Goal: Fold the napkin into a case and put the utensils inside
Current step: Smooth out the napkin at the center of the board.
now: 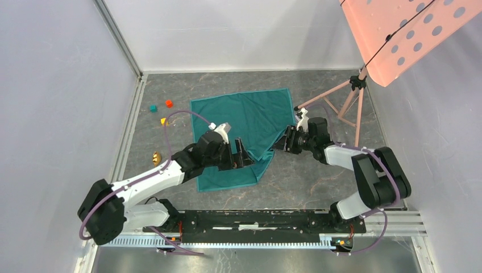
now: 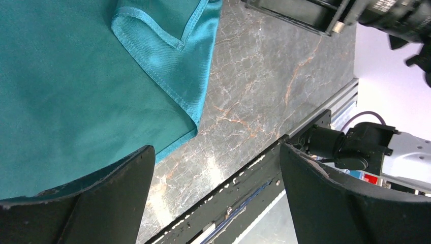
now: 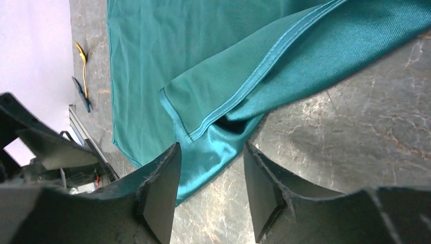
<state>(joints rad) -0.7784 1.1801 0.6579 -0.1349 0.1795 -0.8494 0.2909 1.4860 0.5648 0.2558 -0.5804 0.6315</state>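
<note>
Napkin (image 3: pixel 213 61) edge lies between parted right fingers (image 3: pixel 160 193), beneath spread left fingers (image 2: pixel 112 193).

You have no legible text, number or brand in any view, only a small red-and-blue sticker (image 2: pixel 367 178) on the white arm housing (image 2: pixel 411 157), lower right of your left wrist view, print too small to read.
</note>
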